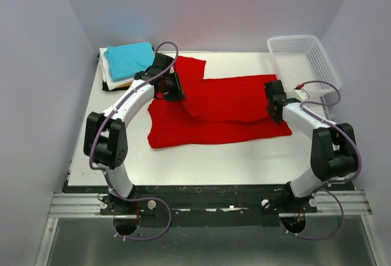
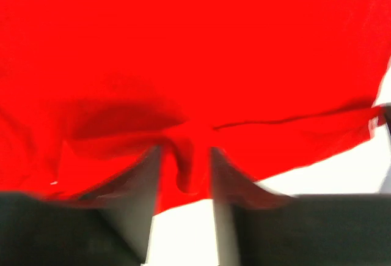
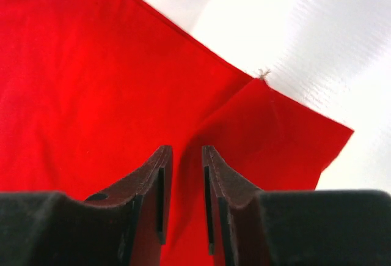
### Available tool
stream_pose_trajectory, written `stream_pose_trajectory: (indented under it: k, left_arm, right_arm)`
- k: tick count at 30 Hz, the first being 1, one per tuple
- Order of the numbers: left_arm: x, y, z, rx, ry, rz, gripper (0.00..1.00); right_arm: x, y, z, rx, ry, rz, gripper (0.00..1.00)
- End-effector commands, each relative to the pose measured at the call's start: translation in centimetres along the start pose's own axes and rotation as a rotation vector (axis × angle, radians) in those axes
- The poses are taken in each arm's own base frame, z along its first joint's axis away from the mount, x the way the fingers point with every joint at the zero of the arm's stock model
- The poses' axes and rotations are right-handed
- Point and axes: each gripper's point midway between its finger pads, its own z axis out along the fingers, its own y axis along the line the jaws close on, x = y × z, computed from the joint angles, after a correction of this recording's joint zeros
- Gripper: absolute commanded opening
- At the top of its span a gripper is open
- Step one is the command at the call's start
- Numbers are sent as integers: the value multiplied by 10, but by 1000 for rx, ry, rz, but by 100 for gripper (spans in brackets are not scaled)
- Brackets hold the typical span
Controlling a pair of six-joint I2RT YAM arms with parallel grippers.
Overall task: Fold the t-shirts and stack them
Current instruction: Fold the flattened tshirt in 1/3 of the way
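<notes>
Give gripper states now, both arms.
Left gripper: partly open, over a fold of the red t-shirt.
Right gripper: slightly open, empty, over the red t-shirt.

Left wrist view blurred (red shirt (image 2: 195,64) smeared).

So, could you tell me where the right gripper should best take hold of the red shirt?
Take the red shirt by its free corner at the right edge, coming in low from the bare table on the right. The corner lies flat with both edges exposed, just ahead of the right gripper.
</notes>
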Motion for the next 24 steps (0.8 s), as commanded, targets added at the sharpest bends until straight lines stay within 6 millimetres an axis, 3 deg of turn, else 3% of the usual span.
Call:
stream_pose_trajectory:
  k: [1,2,5,8,12,16,18,20,24]
  left_arm:
    - [-29,7,14,-34,-7,-13,65]
    - [-39,4,18,-21,-8,-21,69]
    - [-68,-5,21,-7,-13,-33,96]
    - [-75,-7,10,-34,-12,-28,99]
    - [-42,-8,-8,73,-35,-29,99]
    - [19,-8,-11,197,25,-21,99]
    - [39,-12,-7,240,59,-6,99]
    - [45,-12,5,238,75,-11,99]
    - [32,-20,31,234,90,-38,99]
  right_arm:
    - [-18,17,1,-16,-37,-40,40]
    - [-17,20,0,-30,-25,-53,46]
    - [-10,28,-11,-109,32,-81,62]
    - [-4,31,-27,-203,84,-102,80]
    - [12,37,-54,-383,159,-147,100]
    - [30,39,-77,-528,219,-181,100]
    - [37,44,-87,-609,231,-225,100]
    - [49,49,-96,-695,263,-272,100]
    - [70,53,-101,-781,333,-303,100]
